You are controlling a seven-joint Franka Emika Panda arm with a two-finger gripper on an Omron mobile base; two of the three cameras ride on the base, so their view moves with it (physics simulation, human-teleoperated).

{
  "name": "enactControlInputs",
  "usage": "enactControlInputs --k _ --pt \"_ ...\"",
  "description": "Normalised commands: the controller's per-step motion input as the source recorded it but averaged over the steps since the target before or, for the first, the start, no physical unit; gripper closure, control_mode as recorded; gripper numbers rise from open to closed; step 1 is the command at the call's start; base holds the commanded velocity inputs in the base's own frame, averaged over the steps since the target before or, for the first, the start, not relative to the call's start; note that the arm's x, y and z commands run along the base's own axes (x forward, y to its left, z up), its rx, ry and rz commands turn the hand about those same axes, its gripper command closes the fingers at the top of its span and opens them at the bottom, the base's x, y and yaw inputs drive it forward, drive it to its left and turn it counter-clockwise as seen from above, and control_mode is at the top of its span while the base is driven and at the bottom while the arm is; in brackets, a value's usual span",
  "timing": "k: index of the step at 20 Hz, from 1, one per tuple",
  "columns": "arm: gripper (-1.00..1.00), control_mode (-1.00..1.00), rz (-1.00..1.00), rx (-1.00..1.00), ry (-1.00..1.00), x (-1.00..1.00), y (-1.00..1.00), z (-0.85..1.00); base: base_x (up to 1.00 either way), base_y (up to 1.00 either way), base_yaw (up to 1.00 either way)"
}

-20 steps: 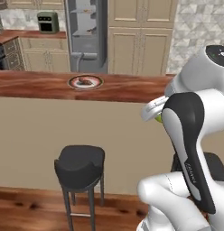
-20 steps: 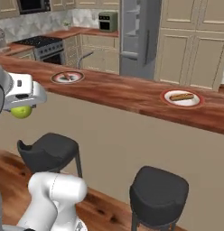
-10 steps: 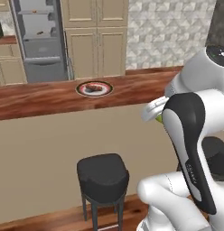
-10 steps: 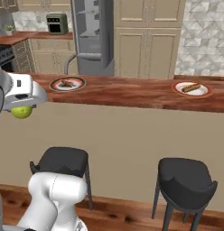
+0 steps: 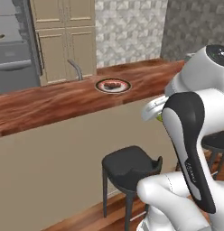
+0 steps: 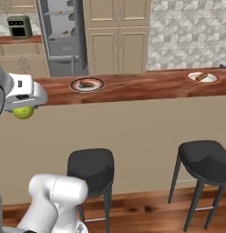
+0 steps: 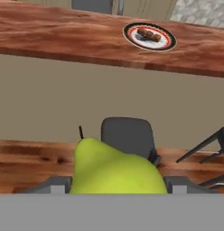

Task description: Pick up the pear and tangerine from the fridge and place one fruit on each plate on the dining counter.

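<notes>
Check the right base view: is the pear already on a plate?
No, the pear hangs under the gripper, off the dining counter.

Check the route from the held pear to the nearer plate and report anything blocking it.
Nothing visible blocks it. The gripper holds the pear out in front of the dining counter. The nearer plate already carries a brown lumpy item; a black stool stands below.
</notes>
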Motion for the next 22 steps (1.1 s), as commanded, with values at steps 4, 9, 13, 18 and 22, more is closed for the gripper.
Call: enactControlInputs --k 4,9,13,18,22 --pt "1.0 1.0 0.0 0.0 0.0 0.0 0.0 0.0 0.11 1.0 -0.5" --pt "1.0 1.0 0.0 0.0 0.0 0.0 0.0 0.0 0.4 0.83 -0.54" --pt "1.0 1.0 0.0 0.0 0.0 0.0 0.0 0.0 0.64 0.51 -0.44" --pt "1.0 1.0 0.0 0.0 0.0 0.0 0.0 0.0 0.9 0.04 -0.22" --pt "1.0 1.0 0.0 0.0 0.0 0.0 0.0 0.0 1.0 -0.02 -0.03"
